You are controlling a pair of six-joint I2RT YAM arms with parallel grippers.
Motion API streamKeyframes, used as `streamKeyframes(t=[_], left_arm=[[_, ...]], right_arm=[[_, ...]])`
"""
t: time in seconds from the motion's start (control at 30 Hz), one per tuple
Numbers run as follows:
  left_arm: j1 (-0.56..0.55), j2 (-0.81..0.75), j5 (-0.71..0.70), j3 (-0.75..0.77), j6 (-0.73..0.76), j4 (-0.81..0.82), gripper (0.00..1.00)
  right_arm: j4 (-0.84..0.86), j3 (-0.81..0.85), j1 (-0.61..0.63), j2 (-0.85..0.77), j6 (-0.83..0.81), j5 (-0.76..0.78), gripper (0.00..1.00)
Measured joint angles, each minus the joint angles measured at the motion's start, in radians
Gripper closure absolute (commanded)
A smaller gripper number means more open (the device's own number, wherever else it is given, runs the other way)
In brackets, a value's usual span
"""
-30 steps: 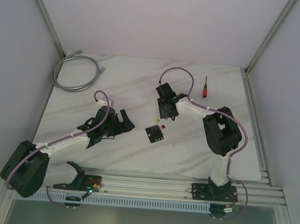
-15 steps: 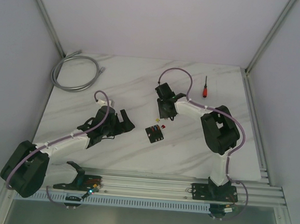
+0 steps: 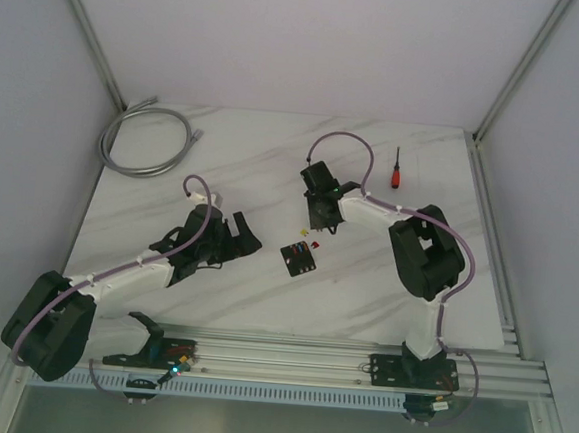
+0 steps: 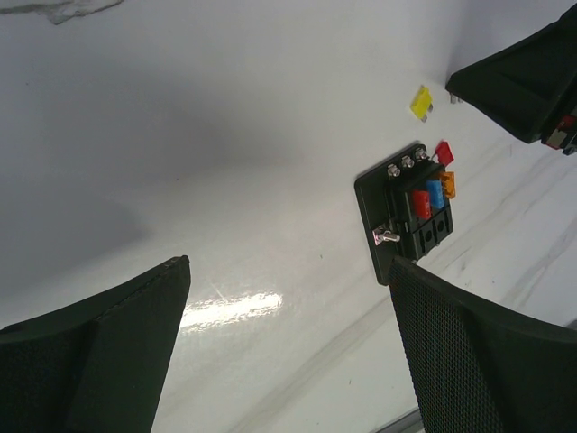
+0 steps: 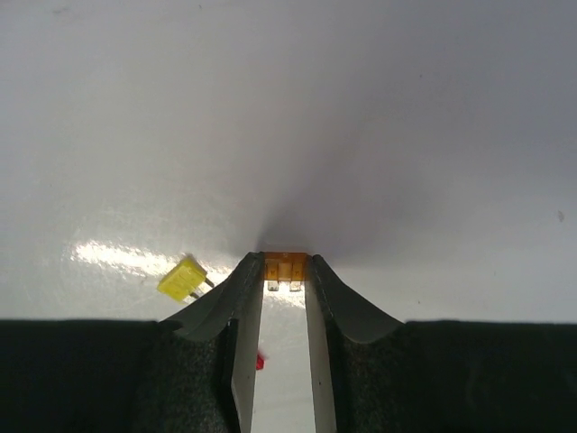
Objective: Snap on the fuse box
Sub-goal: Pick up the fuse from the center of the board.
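While the left gripper (image 4: 288, 271) gapes wide, the downturned right gripper (image 5: 285, 260) pinches an orange fuse (image 5: 286, 269).

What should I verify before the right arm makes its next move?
1. Orange fuse pinched between the right gripper fingertips: ok.
2. Orange fuse lifted off the table: cannot tell.
3. Yellow fuse outside the grip: ok.
4. Fuse box lying flat, nothing covering it: ok.
5. Left gripper open, holding nothing: ok.
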Motion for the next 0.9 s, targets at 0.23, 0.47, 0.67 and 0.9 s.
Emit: streamKeyframes(t=[0.23, 0.47, 0.67, 0.9], left_arm=[[-0.023, -0.001, 0.011, 0.031, -0.007, 0.029, 0.00], [-0.113, 0.000, -0.014, 0.082, -0.007, 0.114, 0.05], [-0.219, 0.013, -0.070, 0.099, -0.006, 0.250, 0.24], [-0.276, 0.047, -0.114, 0.099, 0.005, 0.395, 0.40]], right_arm=[[0.023, -0.092, 0.003, -0.098, 0.048, -0.013, 0.77], [0.083, -0.194, 0.039, -0.304, 0.138, -0.020, 0.78], [0.152, -0.275, 0.082, -0.486, 0.234, -0.020, 0.78], [0.216, -0.340, 0.126, -0.611, 0.328, -0.021, 0.78]])
